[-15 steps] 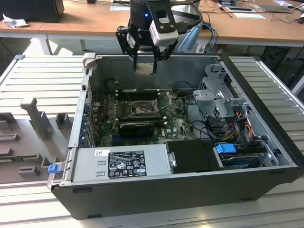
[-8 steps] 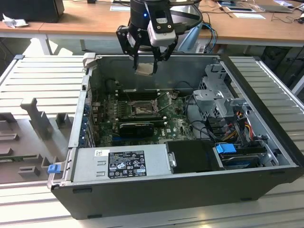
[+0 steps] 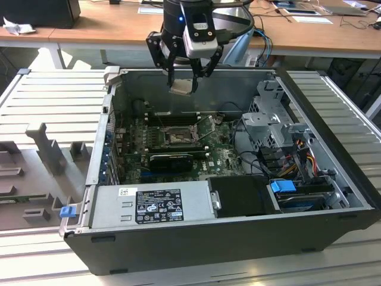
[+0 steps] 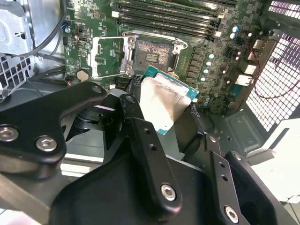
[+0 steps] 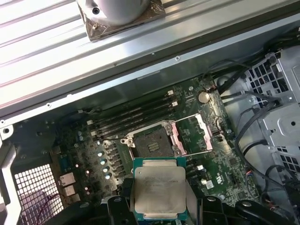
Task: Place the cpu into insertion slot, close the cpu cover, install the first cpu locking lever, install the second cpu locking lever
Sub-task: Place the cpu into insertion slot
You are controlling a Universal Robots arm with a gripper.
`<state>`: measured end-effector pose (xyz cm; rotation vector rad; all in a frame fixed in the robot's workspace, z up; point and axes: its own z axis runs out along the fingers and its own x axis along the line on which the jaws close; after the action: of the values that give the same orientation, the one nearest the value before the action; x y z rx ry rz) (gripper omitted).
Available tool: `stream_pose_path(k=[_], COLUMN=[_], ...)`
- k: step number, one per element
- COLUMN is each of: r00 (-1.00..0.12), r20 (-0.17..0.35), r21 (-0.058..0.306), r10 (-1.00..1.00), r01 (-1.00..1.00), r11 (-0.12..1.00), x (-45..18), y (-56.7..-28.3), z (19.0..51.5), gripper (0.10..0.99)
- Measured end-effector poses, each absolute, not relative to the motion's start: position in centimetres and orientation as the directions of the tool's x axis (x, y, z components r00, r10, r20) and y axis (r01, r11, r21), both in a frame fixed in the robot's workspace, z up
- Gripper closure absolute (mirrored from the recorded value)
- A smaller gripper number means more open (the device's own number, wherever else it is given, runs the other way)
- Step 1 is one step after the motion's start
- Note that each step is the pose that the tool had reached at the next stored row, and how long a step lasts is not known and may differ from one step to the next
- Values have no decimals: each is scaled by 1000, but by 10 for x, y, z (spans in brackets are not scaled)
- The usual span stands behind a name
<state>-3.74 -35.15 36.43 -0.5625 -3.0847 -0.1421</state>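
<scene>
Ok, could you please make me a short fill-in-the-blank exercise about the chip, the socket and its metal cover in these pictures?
1. The gripper is shut on the ____.
2. The insertion slot is ____: no chip lies in it.
3. The cpu cover is swung ____, lying beside the slot.

Missing words: cpu; empty; open.
</scene>
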Motion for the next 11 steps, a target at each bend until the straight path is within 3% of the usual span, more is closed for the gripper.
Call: stream_pose_path(k=[11], r00=[-920], r20=[19], r21=[88], r10=[391], r01=[391], r11=[916], x=[-37], y=[-351], z=[364], gripper=[557])
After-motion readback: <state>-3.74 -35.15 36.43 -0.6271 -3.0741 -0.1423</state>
